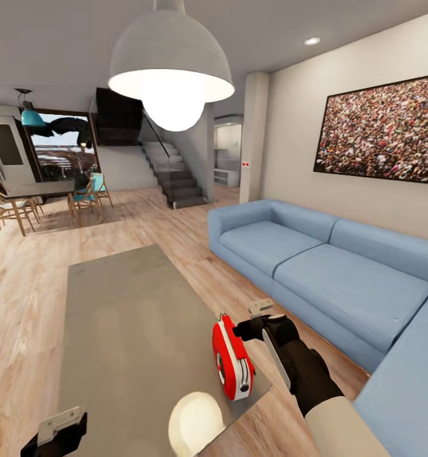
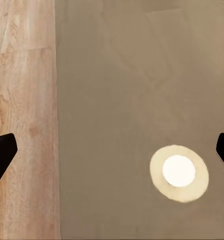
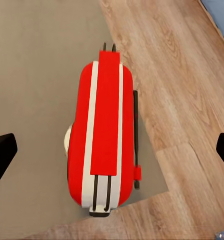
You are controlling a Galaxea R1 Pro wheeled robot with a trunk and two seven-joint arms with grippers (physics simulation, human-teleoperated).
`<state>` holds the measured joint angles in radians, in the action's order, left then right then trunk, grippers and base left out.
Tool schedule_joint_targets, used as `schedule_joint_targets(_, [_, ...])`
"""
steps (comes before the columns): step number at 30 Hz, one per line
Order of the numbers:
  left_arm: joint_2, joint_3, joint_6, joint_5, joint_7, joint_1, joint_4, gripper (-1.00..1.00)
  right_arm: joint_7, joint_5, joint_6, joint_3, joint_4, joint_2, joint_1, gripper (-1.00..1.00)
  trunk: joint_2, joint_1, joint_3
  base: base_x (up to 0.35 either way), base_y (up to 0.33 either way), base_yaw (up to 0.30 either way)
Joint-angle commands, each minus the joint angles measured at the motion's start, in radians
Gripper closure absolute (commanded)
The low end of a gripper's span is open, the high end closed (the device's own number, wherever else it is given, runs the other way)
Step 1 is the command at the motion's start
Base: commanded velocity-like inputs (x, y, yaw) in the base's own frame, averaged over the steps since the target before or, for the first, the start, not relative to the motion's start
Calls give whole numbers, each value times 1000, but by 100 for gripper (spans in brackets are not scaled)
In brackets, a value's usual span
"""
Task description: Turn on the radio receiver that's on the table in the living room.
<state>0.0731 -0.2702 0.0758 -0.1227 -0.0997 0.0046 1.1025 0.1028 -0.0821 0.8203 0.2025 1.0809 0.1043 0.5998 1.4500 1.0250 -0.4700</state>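
The red radio receiver (image 1: 233,358) with its white middle band stands upright near the front right corner of the low grey-beige table (image 1: 125,304). My right gripper (image 1: 265,330) hovers just right of and above it, open. In the right wrist view the radio (image 3: 104,145) lies lengthwise between the wide-apart fingertips (image 3: 2,155), untouched, with its thin handle along one side. My left gripper (image 1: 58,431) hangs open over the table's front left edge. The left wrist view has bare tabletop (image 2: 141,75) and wood floor (image 2: 22,100) between its fingertips (image 2: 2,150).
A blue sectional sofa (image 1: 328,266) runs along the right, close to the table. The grey dome pendant lamp (image 1: 171,63) hangs overhead and reflects on the tabletop (image 1: 195,422). A crowd picture (image 1: 382,130), stairs (image 1: 173,174) and a dining table with chairs (image 1: 39,188) stand farther off.
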Motion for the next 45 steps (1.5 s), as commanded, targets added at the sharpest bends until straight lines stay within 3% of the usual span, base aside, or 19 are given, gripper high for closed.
schedule_joint_targets(1, [0,0,0,0,0,0,0,-100,0,0,0,0,-1,0,0,-100,0,0,0,168,0,0])
schedule_joint_targets(10, [-1,0,-1,0,0,0,-1,-100,4,4,3,2,-4,0,0,-100,0,0,0,32,0,0])
schedule_joint_targets(16, [-1,0,-1,0,0,0,-1,-100,2,11,15,76,-11,0,0,-100,0,0,0,0,0,0])
schedule_joint_targets(20, [-1,0,-1,1,0,0,-1,-100,3,10,14,94,-11,0,0,-100,0,0,0,0,0,0])
schedule_joint_targets(45, [-2,0,-1,0,0,0,-1,-100,1,5,10,95,-12,0,0,-100,0,0,0,47,0,0])
